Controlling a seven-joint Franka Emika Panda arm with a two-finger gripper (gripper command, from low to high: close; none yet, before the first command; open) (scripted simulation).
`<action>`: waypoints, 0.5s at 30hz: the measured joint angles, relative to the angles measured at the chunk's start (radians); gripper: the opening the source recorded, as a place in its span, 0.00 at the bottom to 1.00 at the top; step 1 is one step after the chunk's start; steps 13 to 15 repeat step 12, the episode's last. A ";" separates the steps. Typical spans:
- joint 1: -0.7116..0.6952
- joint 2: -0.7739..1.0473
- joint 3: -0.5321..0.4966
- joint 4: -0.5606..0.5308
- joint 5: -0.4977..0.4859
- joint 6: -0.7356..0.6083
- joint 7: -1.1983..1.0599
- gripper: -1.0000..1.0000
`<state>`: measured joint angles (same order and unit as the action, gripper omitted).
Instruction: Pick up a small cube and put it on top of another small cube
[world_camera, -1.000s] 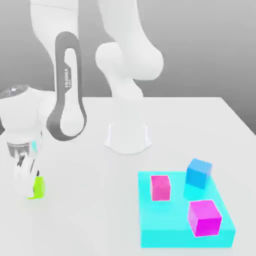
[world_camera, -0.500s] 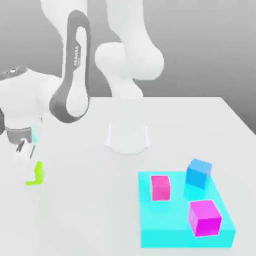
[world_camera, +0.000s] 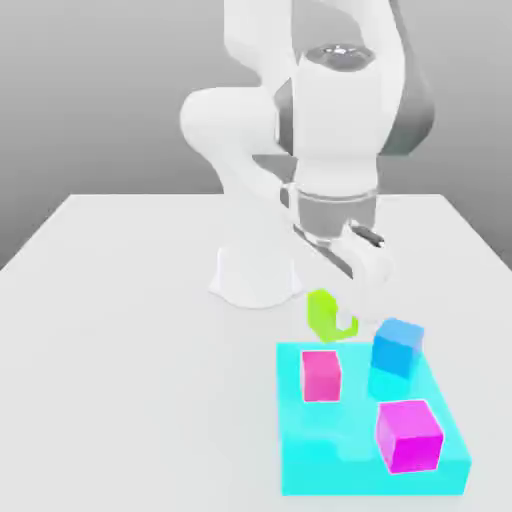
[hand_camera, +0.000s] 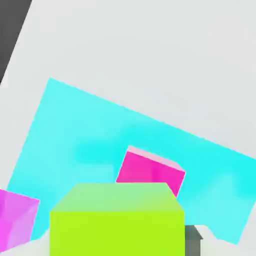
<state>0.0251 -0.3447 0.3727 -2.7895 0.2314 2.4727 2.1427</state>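
- So far, in the exterior view, the pick looks done: the gripper (world_camera: 345, 290) is closed on the small lime-green cube (world_camera: 322, 312), which hangs off the table (world_camera: 120, 300) at the center of the frame, just above the far edge of the cyan platform (world_camera: 350, 455).
- Placing is what remains, as I judge it. 3 cubes sit on the platform: a pink cube (world_camera: 321, 375) almost directly under the green one, a blue cube (world_camera: 397, 346) to the exterior view's right of it, and a larger magenta cube (world_camera: 409, 435) at the lower right of the frame.
- The pink one seems the nearest target; a short move toward the lower part of the frame and then a descent would probably be needed.
- Room in this view: the blue cube stands near the gripper's path on the right, so the fingers have little spare space there, while the left of the frame is bare table. The pink cube sits close to the platform's left edge.
- Next, in the hand view, the green cube (hand_camera: 117, 220) takes up the lower middle of the frame, gripped close under the camera.
- Beyond it the pink cube (hand_camera: 150, 170) shows at center, tilted relative to the green one's faces, so the 2 are likely not yet squared up.
- The magenta cube (hand_camera: 15, 217) shows at the lower left, the cyan platform (hand_camera: 75, 130) spreads across the middle, and open white table fills the upper frame.
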 joint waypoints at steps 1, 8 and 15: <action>0.034 -0.021 0.035 -0.004 0.016 -0.018 0.040 0.00; 0.070 0.088 0.157 -0.040 -0.001 0.118 0.171 0.00; 0.062 0.142 0.169 -0.050 -0.016 0.183 0.185 1.00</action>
